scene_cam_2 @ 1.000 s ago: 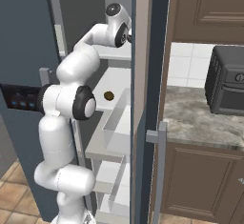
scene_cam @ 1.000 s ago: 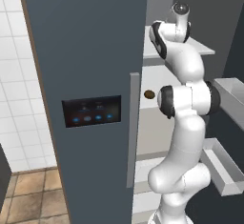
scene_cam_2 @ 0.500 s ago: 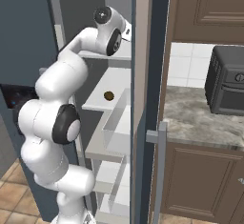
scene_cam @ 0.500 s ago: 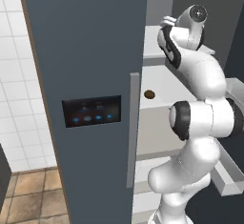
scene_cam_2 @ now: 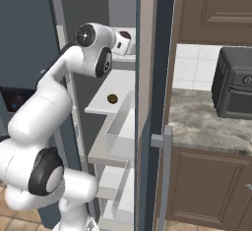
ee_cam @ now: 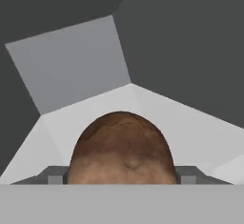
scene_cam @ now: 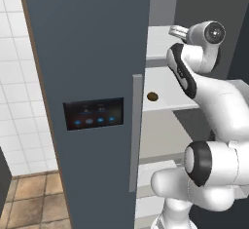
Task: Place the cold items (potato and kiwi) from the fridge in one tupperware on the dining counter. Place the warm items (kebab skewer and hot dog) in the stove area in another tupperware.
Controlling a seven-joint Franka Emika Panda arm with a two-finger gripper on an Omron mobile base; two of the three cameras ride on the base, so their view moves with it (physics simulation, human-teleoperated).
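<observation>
Potato (ee_cam: 121, 149) sits between tool fingers; kiwi (scene_cam: 152, 96) on lower shelf.

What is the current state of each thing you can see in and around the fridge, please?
Fridge door: swung open.
Potato: lifted off an upper fridge shelf, between the pincer fingertips.
Pincer: jaws wide on either side of the potato, holding it.
Kiwi: resting on the middle shelf, untouched.
Microwave: door closed, on the counter.

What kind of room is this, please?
A simulated home kitchen, most likely: an open fridge with white shelves, a stone counter over brown cabinets, and a dark oven-like appliance standing on the counter.
</observation>
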